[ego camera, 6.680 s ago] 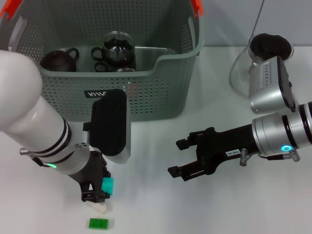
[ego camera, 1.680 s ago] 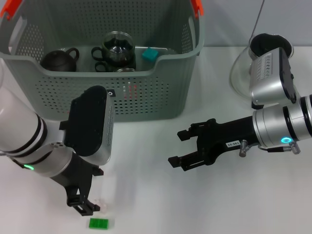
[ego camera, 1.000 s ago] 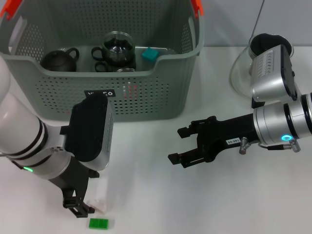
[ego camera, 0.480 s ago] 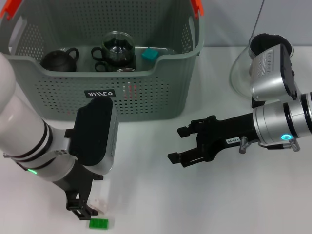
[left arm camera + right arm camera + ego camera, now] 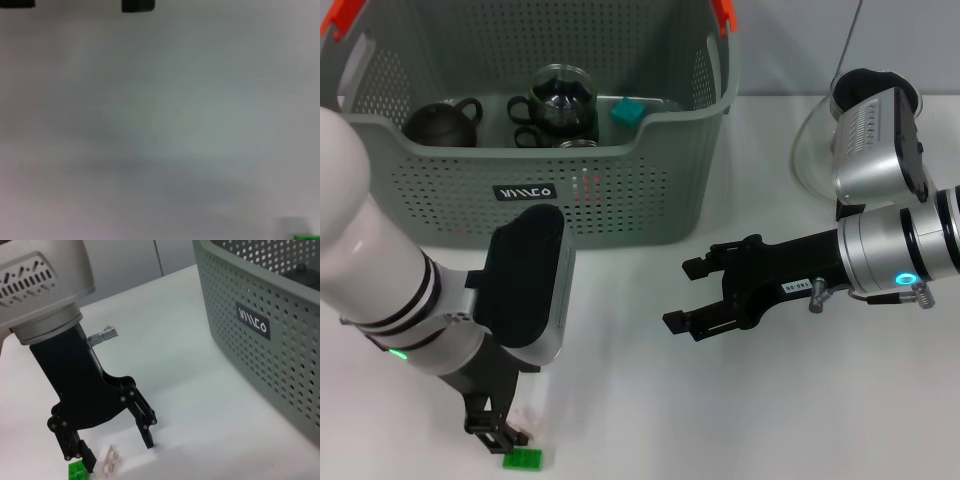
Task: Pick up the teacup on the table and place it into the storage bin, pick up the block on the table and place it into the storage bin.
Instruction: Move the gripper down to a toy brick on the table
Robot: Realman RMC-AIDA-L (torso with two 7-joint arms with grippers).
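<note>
The storage bin (image 5: pixel 620 200) stands at the back left and holds a dark teapot (image 5: pixel 440 122), a glass teacup (image 5: pixel 561 96) and a teal block (image 5: pixel 627 111). Near the front edge, a white block (image 5: pixel 529 418) and a green block (image 5: pixel 523 459) lie on the table. My left gripper (image 5: pixel 504 434) is low over the white block. The right wrist view shows this left gripper (image 5: pixel 119 455) open, its fingers either side of the white block (image 5: pixel 110 459), with the green block (image 5: pixel 77 471) just beside it. My right gripper (image 5: pixel 705 296) hovers open at mid-table with nothing between its fingers.
A glass carafe (image 5: pixel 815 145) with a dark rim stands at the back right, partly behind my right wrist. The bin's perforated wall (image 5: pixel 260 325) with its black label rises just beyond my left gripper. White tabletop lies between the two arms.
The teal block, earlier held in my left gripper, now lies in the bin. My left gripper has moved slightly toward the front edge onto the white block. The right arm has barely moved.
</note>
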